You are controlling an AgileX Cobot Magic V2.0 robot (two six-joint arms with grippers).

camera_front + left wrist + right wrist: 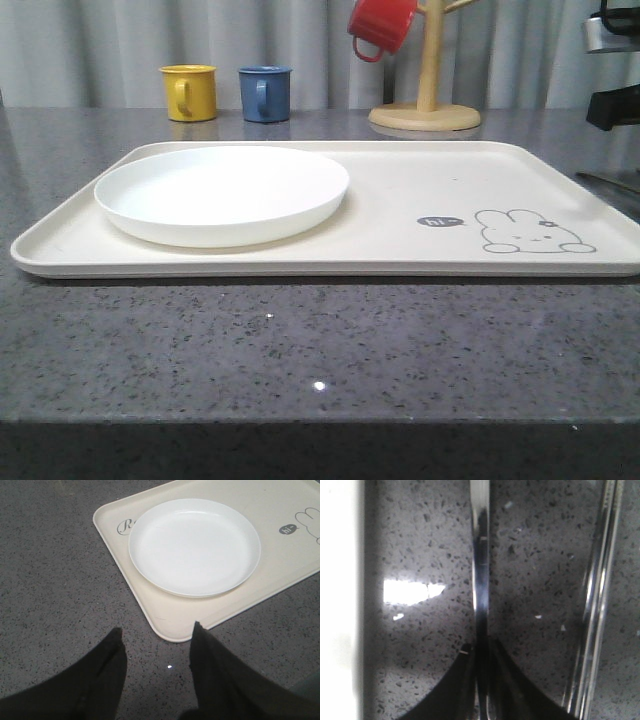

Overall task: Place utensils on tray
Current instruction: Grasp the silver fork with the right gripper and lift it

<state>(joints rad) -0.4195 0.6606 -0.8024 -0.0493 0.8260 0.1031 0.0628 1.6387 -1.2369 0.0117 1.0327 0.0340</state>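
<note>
Right gripper (481,655) pinches a thin shiny utensil handle (480,555) on the grey counter (535,555), just off the tray (400,200) edge. Risk: the slim, slick metal may twist or slip on lifting. Chopsticks (597,605) lie beside, at 3 o'clock. Left gripper (157,645) spread, empty. Tray reads "hi" (440,221); script partly hidden by the plate (222,190).

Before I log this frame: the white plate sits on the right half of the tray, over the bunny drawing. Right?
Not quite. The front view shows the white plate on the left half of the tray, and the bunny drawing lies uncovered on the right.
</note>
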